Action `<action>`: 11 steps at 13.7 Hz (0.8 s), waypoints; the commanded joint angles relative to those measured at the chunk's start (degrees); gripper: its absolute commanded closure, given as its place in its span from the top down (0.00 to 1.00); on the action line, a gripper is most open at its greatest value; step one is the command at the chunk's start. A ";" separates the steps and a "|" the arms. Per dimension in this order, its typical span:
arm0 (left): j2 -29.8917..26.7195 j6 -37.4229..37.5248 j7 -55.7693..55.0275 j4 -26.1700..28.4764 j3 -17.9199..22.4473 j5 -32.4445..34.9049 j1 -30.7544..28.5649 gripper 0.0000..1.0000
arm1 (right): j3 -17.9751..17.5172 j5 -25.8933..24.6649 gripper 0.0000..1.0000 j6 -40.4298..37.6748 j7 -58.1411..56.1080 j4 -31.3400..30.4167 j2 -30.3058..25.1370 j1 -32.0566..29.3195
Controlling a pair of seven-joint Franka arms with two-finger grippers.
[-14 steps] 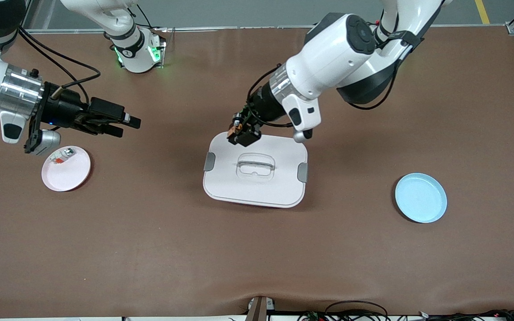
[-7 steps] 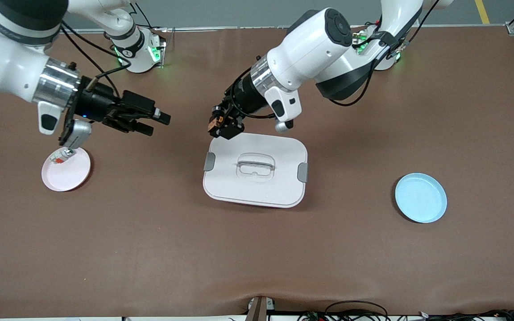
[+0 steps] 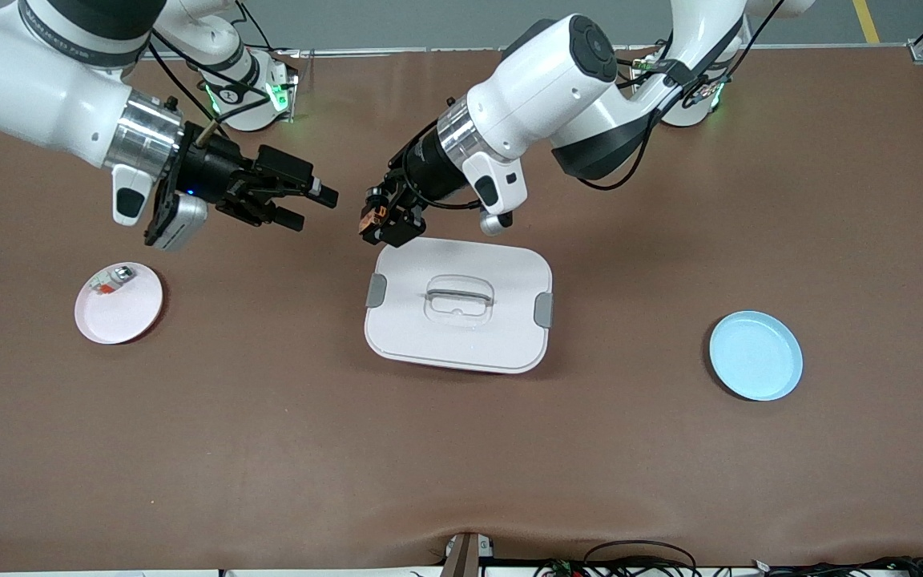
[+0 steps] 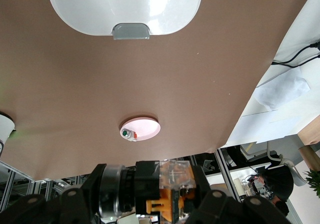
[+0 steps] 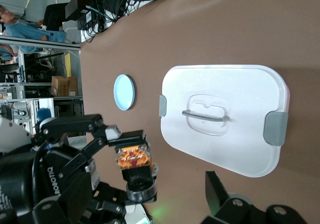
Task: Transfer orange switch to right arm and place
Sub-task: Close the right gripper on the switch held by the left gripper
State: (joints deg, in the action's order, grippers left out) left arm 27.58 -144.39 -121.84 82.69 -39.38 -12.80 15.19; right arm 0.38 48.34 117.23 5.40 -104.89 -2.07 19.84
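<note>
Right now the left gripper (image 3: 381,220), black and two-fingered, is clamped tight on the orange switch (image 3: 368,216), a tiny stubby black cylinder with an orange plastic end, held in the air just above centre of the front view, over the brown table near the upper corner of the white lid. In the right wrist view the orange switch (image 5: 133,159) shows its orange face, its long axis seemingly running along the line between the two grippers. The right gripper (image 3: 307,205), matte black with its fingers spread wide and empty, hangs just beside it toward the upper left of the frame, a small gap between them. Outward lie the white rounded-rectangle plastic lid (image 3: 509,328) with grey clips, the small pink round plate (image 3: 129,316) carrying a white-silver part (image 3: 113,279) at middle left, and the pale blue round plate (image 3: 756,356) at lower right, all on smooth brown matting.
</note>
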 commanded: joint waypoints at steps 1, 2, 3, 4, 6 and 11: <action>0.46 -0.63 -1.20 -1.13 0.27 -0.12 0.63 0.29 | 0.50 1.23 1.00 3.52 0.14 -3.56 -2.32 2.56; 0.46 -0.63 -1.21 -1.13 0.18 -0.12 0.63 0.29 | 0.50 1.23 1.00 4.92 0.22 -4.18 -2.33 3.70; 0.46 -0.71 -1.21 -1.13 0.27 -0.12 0.63 0.29 | 0.50 1.23 1.00 5.55 0.31 -4.27 -2.15 4.15; 0.46 -0.71 -1.21 -1.13 0.27 -0.12 0.63 0.29 | 0.50 1.14 1.00 5.73 0.31 -4.27 -1.98 4.50; 0.37 -0.71 -1.21 -1.13 0.27 -0.12 0.63 0.29 | 0.50 1.05 1.00 5.82 0.31 -4.27 -1.80 4.94; 0.28 -0.71 -1.64 -1.13 0.27 -0.12 0.63 0.30 | 0.50 1.05 1.00 6.96 0.40 -4.10 -1.45 5.73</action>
State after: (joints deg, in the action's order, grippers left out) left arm 27.58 -144.49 -122.00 82.61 -39.36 -12.80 15.19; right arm 0.38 48.34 123.03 5.40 -107.86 -2.58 24.47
